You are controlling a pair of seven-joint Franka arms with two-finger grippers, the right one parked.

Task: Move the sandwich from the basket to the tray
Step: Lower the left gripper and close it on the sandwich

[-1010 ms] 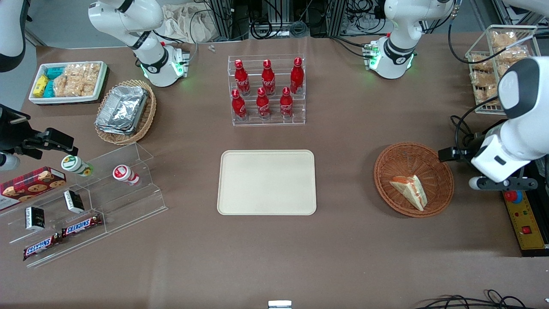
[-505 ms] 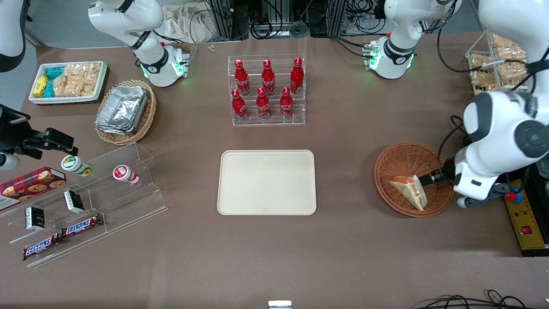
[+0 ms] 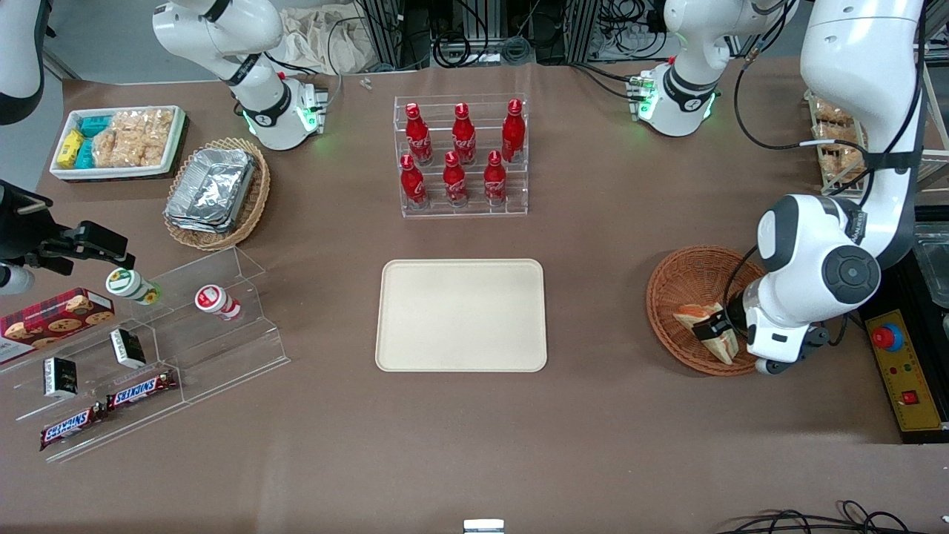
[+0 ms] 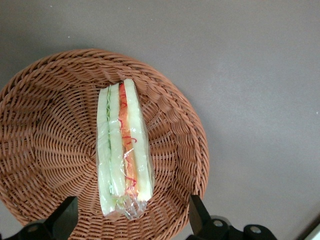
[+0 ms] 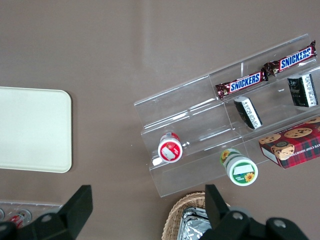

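Observation:
The sandwich [image 3: 697,319], a wrapped white-bread wedge with red-orange filling, lies in the round reddish-brown wicker basket [image 3: 682,278] toward the working arm's end of the table. It also shows in the left wrist view [image 4: 123,150], lying in the basket [image 4: 50,150]. My left gripper [image 3: 715,326] hangs over the basket above the sandwich, open, one finger [image 4: 65,217] on each side of the sandwich's wide end, not touching it. The cream tray [image 3: 461,314] lies bare at the table's middle.
A clear rack of red bottles [image 3: 461,156] stands farther from the front camera than the tray. A tan basket of foil containers [image 3: 215,193], a white snack bin [image 3: 118,141] and a clear stand with snack bars [image 3: 141,348] lie toward the parked arm's end.
My left arm has lowered the open gripper over the basket, above the sandwich. The sandwich has not moved.

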